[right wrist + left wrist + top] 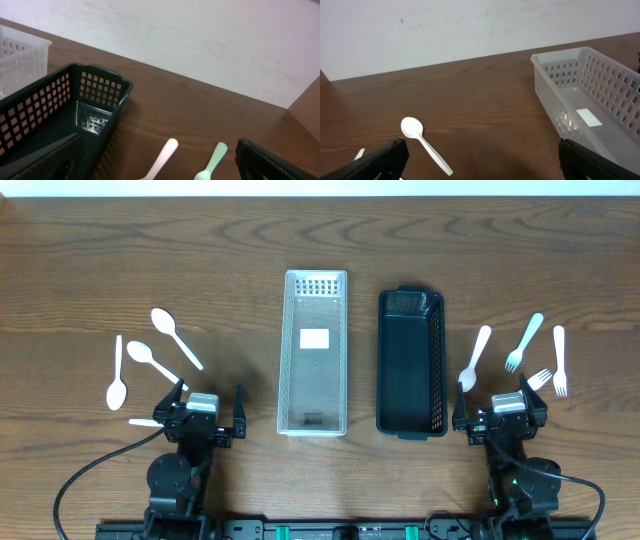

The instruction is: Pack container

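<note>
Left gripper open, holding nothing; right gripper likewise. Three white spoons lie on the worktop by the left gripper. By the right gripper: three forks and one spoon. Between the arms, two baskets: white, black.

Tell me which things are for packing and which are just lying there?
For the job: white basket, black basket, three white spoons on the left, forks and one more spoon on the right.
Just lying about: black cable, small white piece below those spoons, too hidden to identify.
</note>
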